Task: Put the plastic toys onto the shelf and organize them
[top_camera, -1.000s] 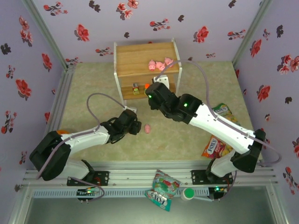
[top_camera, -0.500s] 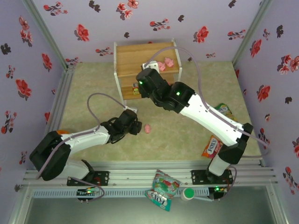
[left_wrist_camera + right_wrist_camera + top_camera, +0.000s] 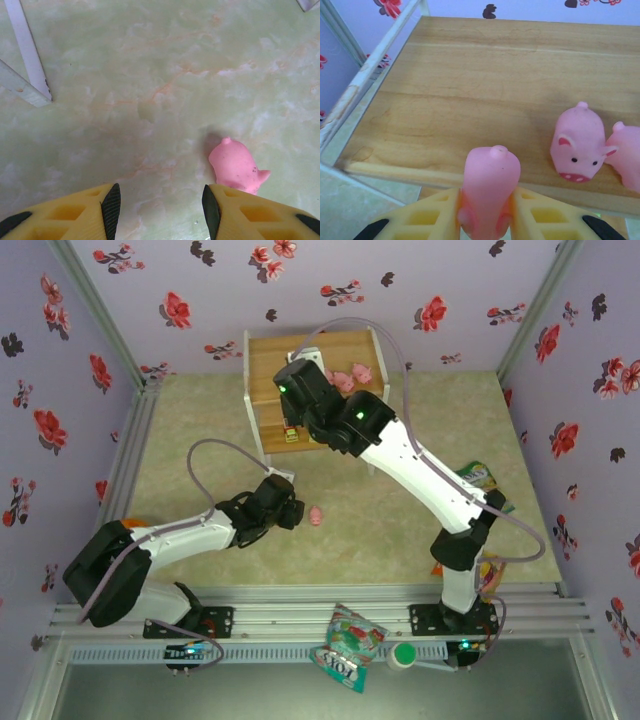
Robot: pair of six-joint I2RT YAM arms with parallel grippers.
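My right gripper [image 3: 487,215] is shut on a pink pig [image 3: 489,190], held just above the front edge of the shelf's top board [image 3: 470,90]. Three more pigs [image 3: 577,142] stand on that board to the right, also seen from above as pigs [image 3: 350,377]. In the overhead view the right gripper [image 3: 305,368] reaches over the shelf [image 3: 270,365]. A blocky toy [image 3: 291,433] sits on the lower tier. One pig [image 3: 316,516] lies on the table; in the left wrist view this pig [image 3: 235,166] lies just ahead of the right finger of my open left gripper [image 3: 161,207].
Snack bags lie at the right [image 3: 476,478] and at the front rail [image 3: 347,645]. A white shelf leg [image 3: 27,55] stands at the left wrist view's upper left. Floral walls enclose the table.
The right arm has swung left and farther back, carrying the pig from in front of the shelf to over its top board. The left arm has stayed still.
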